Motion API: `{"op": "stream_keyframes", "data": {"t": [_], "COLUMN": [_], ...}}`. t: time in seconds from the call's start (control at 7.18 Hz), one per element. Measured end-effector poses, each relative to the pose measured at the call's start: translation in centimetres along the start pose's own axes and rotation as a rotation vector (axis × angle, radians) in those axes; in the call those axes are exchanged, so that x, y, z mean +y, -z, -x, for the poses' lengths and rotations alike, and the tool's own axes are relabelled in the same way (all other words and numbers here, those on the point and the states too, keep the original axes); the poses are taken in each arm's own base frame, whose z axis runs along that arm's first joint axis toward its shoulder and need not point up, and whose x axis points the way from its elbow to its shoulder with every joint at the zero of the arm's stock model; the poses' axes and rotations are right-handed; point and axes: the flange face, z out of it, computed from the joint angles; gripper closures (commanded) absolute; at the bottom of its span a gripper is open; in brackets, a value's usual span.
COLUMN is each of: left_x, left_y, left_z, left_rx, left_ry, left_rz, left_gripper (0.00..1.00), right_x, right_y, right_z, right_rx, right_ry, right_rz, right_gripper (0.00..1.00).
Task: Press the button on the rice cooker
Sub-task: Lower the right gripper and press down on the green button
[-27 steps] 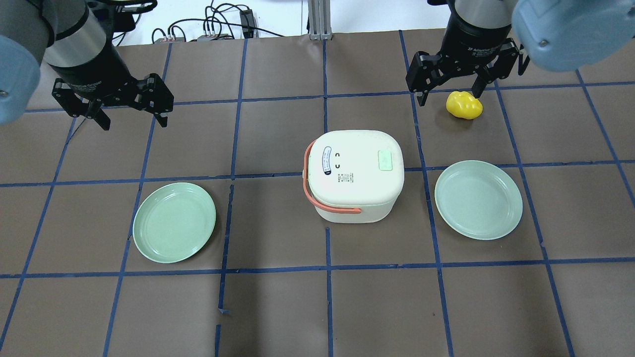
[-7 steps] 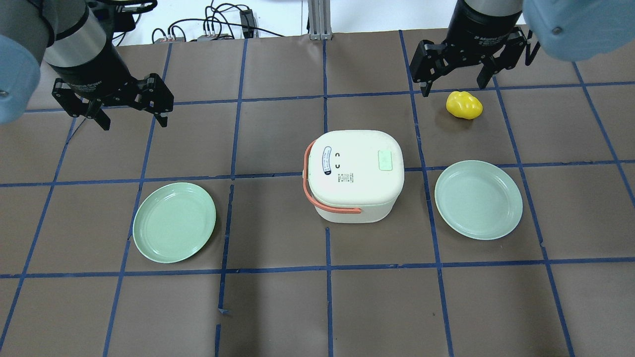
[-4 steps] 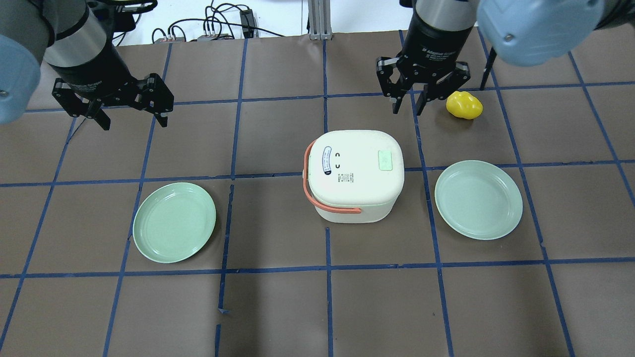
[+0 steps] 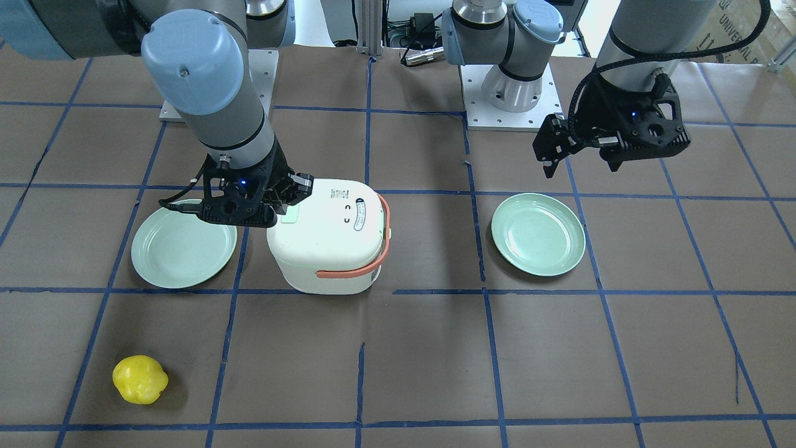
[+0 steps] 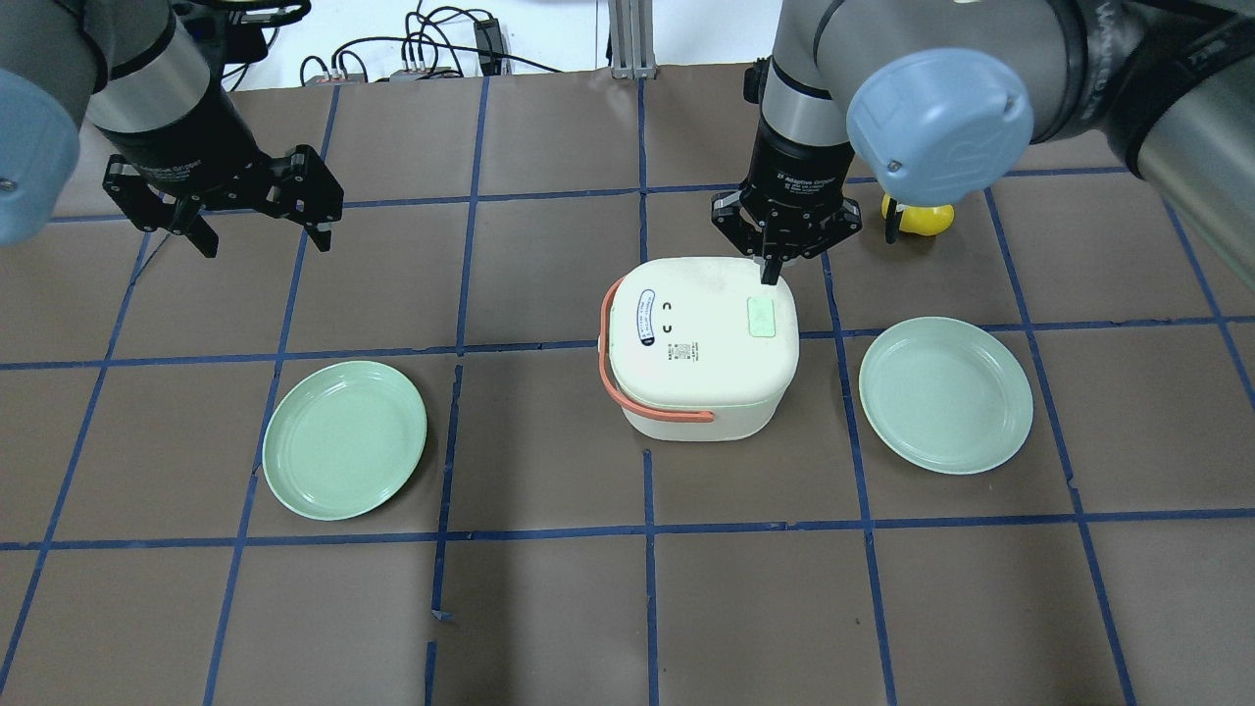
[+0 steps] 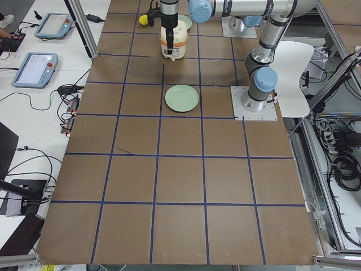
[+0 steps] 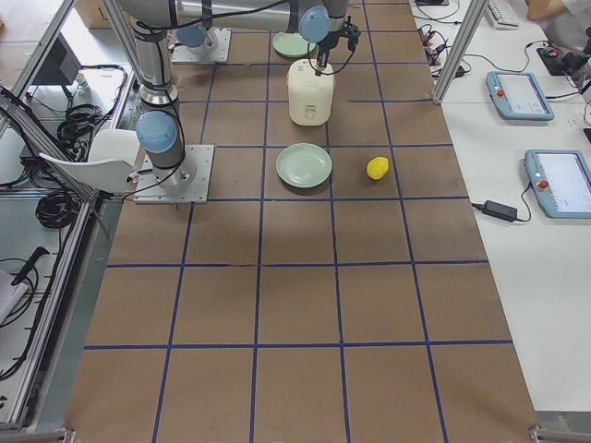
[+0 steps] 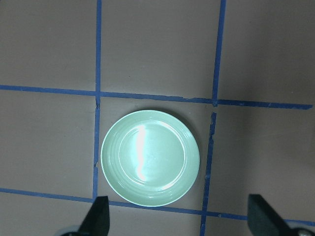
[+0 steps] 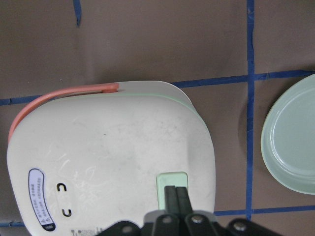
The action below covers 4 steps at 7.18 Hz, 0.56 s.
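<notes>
Overhead view taken as the clock, 12 o'clock away from my base.

Rice cooker [image 5: 696, 343]: upright at table centre, lid down. The orange handle [image 5: 610, 378] is folded over at its 9 o'clock side. The pale green button [image 5: 762, 317] sits on the lid near the 3 o'clock edge.

Right gripper [image 9: 175, 192]: jaws fully together, nothing held. It points straight down over the lid. In the wrist view the paired fingertips overlap the near edge of the button. I cannot tell whether they are touching it or just above it.

Left gripper [image 5: 265, 240]: jaws spread wide, empty. It hangs above the table [image 5: 549, 608] at about 10 o'clock from the cooker, well apart from it. In its wrist view a green plate [image 8: 150, 157] lies below, between the two fingertips.

Other items: the second green plate [image 5: 945, 394] is at 3 o'clock of the cooker, near but not touching. A yellow lump [image 4: 140, 379] is at about 2 o'clock, partly hidden by my right arm in the overhead view.
</notes>
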Motion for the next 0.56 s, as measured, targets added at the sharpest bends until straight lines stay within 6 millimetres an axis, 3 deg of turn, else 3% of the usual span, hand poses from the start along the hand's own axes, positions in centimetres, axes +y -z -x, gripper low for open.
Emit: {"op": "stream_keyframes", "data": {"t": [0.56], "left_x": [-0.03], "left_y": [-0.05], "left_z": [0.0], "left_rx": [0.0], "left_ry": [0.0], "left_rz": [0.001], "left_gripper": [0.0], "right_x": [0.21], "right_y": [-0.81], "right_z": [0.37], "right_rx": [-0.003], "right_ry": [0.005], "right_rz": [-0.012], "right_gripper": [0.9]}}
